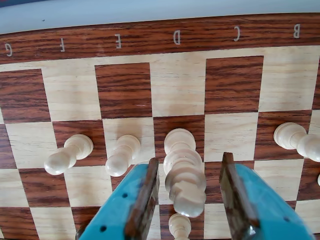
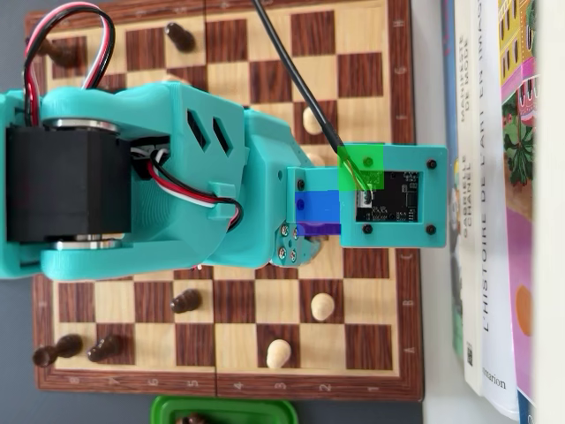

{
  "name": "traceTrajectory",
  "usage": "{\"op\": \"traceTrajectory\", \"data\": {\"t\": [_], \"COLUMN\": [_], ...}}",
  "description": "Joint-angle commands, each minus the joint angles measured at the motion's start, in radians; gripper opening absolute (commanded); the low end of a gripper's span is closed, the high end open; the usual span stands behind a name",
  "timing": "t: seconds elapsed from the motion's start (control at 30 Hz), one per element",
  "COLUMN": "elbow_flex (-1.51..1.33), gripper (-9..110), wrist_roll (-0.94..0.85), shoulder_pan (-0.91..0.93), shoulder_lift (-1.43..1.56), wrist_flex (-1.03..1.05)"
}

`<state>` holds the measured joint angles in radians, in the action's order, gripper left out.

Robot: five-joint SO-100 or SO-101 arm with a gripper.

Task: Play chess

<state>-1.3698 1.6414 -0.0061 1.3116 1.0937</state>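
In the wrist view my gripper is open, its teal jaws standing either side of a tall white chess piece on the wooden chessboard. The piece is nearer the left finger; a clear gap separates it from the right finger. Two white pawns stand left of it, another white piece to the right, and a small white pawn just below. In the overhead view the teal arm covers the board's middle and hides the gripper.
In the overhead view dark pieces stand at the top left, lower middle and bottom left. White pieces stand on the right half. Books lie along the right edge. A green container sits below the board.
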Motion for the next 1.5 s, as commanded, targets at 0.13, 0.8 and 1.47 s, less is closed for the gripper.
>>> {"op": "traceTrajectory", "data": {"t": [0.13,0.8,1.47], "elbow_flex": [0.041,0.051,0.052], "gripper": [13,10,10], "wrist_roll": [-0.005,-0.005,0.051], "shoulder_pan": [0.012,0.012,-0.060], "shoulder_lift": [0.055,0.063,0.155], "wrist_flex": [-0.003,-0.009,-0.011]}}
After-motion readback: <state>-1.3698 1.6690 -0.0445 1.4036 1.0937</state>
